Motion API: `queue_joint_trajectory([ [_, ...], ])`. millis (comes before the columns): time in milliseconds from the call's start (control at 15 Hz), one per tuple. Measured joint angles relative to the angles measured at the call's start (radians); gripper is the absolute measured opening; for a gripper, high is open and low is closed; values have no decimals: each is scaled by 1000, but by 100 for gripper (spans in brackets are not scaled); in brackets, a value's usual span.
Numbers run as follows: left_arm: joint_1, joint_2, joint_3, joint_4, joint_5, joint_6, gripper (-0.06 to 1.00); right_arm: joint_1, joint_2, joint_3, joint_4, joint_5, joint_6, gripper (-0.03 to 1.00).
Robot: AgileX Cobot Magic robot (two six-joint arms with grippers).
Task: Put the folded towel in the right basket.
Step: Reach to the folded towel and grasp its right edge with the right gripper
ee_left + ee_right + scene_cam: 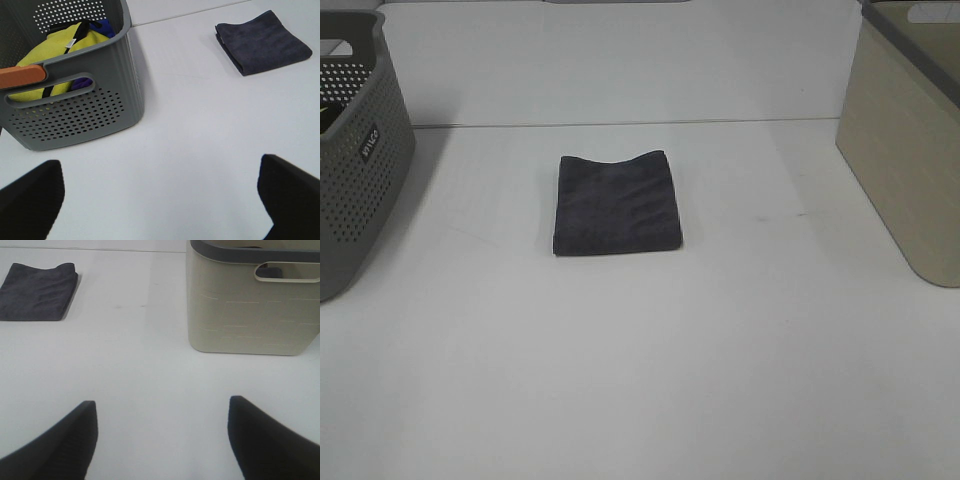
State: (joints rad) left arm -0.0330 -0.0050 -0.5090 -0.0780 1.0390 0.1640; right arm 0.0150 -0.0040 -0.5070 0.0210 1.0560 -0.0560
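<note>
A dark grey folded towel (617,202) lies flat on the white table, a little left of the middle. It also shows in the left wrist view (262,42) and the right wrist view (39,291). The beige right basket (908,140) stands at the table's right edge and shows in the right wrist view (252,302). Neither arm shows in the exterior high view. My left gripper (160,200) is open and empty, far from the towel. My right gripper (162,437) is open and empty, short of the towel and the basket.
A grey perforated basket (355,150) stands at the table's left edge. In the left wrist view (75,95) it holds yellow and blue cloth. White tabletop (650,360) runs between the two baskets.
</note>
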Motion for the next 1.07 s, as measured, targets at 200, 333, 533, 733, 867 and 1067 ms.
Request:
queue_joint_trajectory([
  [200, 0, 0, 0, 0, 0, 0, 99, 0, 0, 0, 1, 0, 0, 68],
  [333, 0, 0, 0, 0, 0, 0, 99, 0, 0, 0, 1, -1, 0, 68],
  [533, 0, 0, 0, 0, 0, 0, 99, 0, 92, -30, 2, -80, 0, 68],
  [733, 0, 0, 0, 0, 0, 0, 99, 0, 349, -125, 47, -235, 0, 68],
  [867, 0, 0, 0, 0, 0, 0, 99, 0, 545, -207, 123, -293, -3, 68],
  [1067, 0, 0, 0, 0, 0, 0, 99, 0, 855, -379, 220, -318, -99, 68],
])
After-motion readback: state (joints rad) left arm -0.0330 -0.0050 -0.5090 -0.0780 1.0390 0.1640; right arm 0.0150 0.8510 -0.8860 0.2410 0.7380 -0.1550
